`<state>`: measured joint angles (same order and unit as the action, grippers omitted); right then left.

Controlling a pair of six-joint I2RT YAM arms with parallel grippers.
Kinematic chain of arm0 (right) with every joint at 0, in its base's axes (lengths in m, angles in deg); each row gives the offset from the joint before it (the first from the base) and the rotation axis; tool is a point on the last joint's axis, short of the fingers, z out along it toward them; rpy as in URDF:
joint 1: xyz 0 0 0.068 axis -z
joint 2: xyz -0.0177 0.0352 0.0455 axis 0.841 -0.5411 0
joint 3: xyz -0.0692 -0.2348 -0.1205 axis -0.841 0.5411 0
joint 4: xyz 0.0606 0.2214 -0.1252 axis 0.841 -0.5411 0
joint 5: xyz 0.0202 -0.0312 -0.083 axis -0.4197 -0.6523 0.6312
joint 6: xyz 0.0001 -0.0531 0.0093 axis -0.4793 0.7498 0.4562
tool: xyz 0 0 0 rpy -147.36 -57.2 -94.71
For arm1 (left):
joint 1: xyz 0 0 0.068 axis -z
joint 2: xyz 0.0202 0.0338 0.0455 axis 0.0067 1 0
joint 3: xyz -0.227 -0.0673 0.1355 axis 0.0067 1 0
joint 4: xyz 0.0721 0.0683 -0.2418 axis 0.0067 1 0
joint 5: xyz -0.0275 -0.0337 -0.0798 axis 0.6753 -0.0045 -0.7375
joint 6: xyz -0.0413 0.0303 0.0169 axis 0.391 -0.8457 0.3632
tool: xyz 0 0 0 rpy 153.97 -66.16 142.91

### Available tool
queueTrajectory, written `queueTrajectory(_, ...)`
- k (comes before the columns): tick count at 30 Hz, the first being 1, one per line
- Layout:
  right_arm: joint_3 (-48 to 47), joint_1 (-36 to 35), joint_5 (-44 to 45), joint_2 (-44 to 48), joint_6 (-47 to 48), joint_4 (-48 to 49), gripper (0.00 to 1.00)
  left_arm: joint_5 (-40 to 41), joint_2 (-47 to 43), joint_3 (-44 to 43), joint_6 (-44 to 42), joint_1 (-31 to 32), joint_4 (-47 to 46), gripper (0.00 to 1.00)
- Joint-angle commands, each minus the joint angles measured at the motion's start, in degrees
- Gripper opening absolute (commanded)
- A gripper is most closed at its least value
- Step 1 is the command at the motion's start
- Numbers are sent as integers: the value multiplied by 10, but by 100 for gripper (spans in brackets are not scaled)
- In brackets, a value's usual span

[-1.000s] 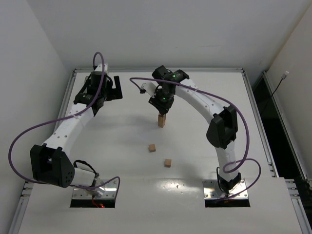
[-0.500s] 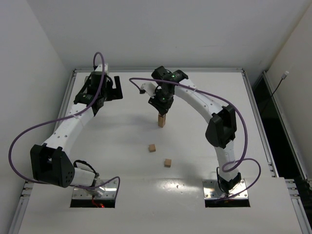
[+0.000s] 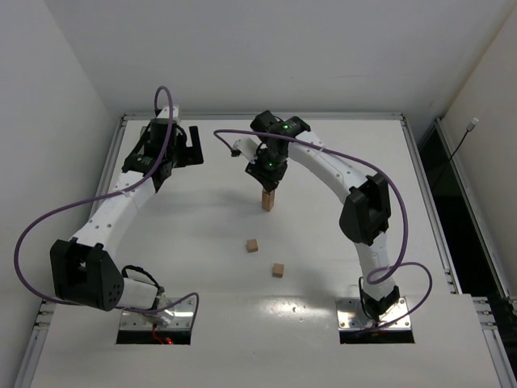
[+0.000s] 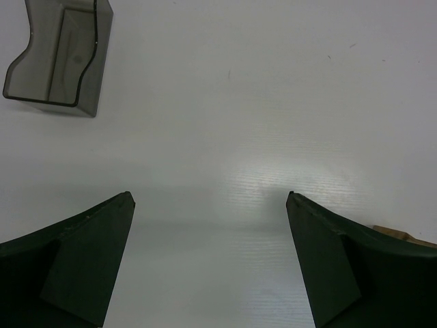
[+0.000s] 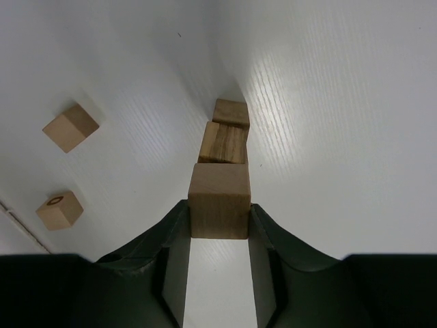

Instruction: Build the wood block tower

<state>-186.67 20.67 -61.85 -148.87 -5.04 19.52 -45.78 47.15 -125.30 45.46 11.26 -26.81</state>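
Note:
The tower is a narrow column of tan wood cubes near the table's middle. In the right wrist view it shows as two stacked cubes. My right gripper is right above it, shut on a third wood block held between both fingers at the column's top. I cannot tell whether that block rests on the column. Two loose wood blocks lie nearer the arm bases; they also show in the right wrist view. My left gripper is open and empty at the far left, over bare table.
A dark grey translucent bin lies on the table ahead of the left gripper. A tan sliver shows behind the left gripper's right finger. The table's raised rim runs along the far edge.
The right gripper, with its block, has shifted very slightly above the column. The left arm and the loose blocks have not moved.

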Motion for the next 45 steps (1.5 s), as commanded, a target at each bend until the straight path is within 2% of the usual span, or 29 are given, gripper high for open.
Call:
queueTrajectory(1, -18, -1, 4, 2, -1, 3, 32, -4, 8, -19, 10, -7, -17, 91)
queueTrajectory(5, -18, -1, 4, 2, -1, 3, 47, -4, 8, -19, 10, -7, -17, 91)
queueTrajectory(8, -18, -1, 4, 2, -1, 3, 54, -4, 8, -19, 10, -7, -17, 91)
queueTrajectory(13, -18, -1, 4, 18, -1, 8, 58, -4, 8, -19, 10, -7, -17, 91)
queueTrajectory(21, -7, -1, -28, 117, 6, 31, 61, -4, -13, 6, 16, -20, -17, 91)
queueTrajectory(26, 56, 22, 35, 224, 6, 67, 61, -76, -61, 53, 22, -46, -17, 93)
queueTrajectory(29, 128, 56, 76, 275, 6, 94, 63, -170, -117, 95, -43, -46, -22, 93)
queueTrajectory(30, 178, 64, 101, 312, 6, 123, 63, -204, -132, 109, -69, -40, -17, 93)
queueTrajectory(33, 270, 92, 155, 380, 13, 174, 68, -319, -180, 141, -213, 6, 32, 93)
queueTrajectory(36, 353, 127, 179, 424, 13, 208, 71, -335, -192, 148, -269, 43, 93, 91)
queueTrajectory(39, 423, 168, 179, 473, 6, 228, 75, -327, -192, 163, -321, 109, 119, 85)
queueTrajectory(43, 493, 219, 197, 516, -15, 241, 75, -273, -198, 200, -321, 243, 112, 84)
queueTrajectory(45, 518, 248, 197, 534, -28, 241, 75, -243, -204, 214, -313, 285, 106, 82)
